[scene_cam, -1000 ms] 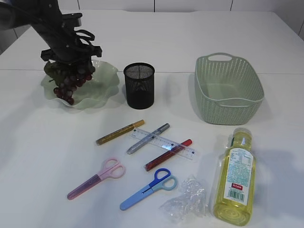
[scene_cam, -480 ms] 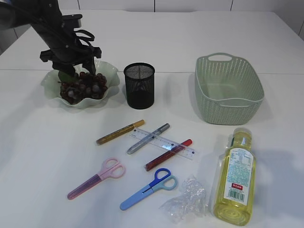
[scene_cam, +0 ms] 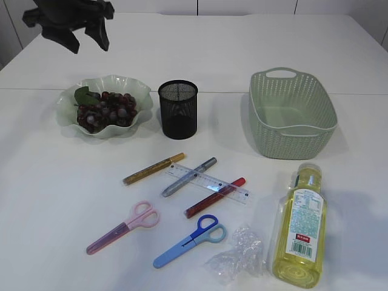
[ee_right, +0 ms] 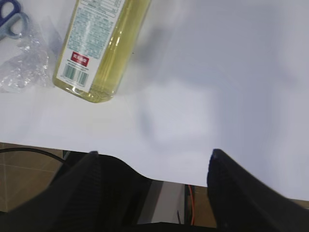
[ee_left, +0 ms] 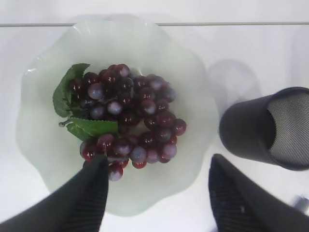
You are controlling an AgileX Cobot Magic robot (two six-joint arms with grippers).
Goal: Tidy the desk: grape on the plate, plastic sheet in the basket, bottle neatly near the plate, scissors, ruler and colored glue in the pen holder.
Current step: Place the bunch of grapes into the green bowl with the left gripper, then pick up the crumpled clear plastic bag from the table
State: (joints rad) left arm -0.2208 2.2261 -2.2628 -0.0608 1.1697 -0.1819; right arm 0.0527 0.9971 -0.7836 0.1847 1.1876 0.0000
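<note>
The left gripper point(scene_cam: 85, 37) hangs empty with its jaws apart, high above the pale green wavy plate point(scene_cam: 139, 97), where the bunch of dark red grapes point(scene_cam: 106, 111) lies with its leaves toward the left rim. The right gripper point(ee_right: 154, 193) is also spread and holds nothing, near the table edge beside the yellow plastic bottle point(scene_cam: 300, 227). I think the lying bottle, its long axis running away from the camera and its cap toward the green basket point(scene_cam: 291, 115), could roll if it is grasped off-centre.
</note>
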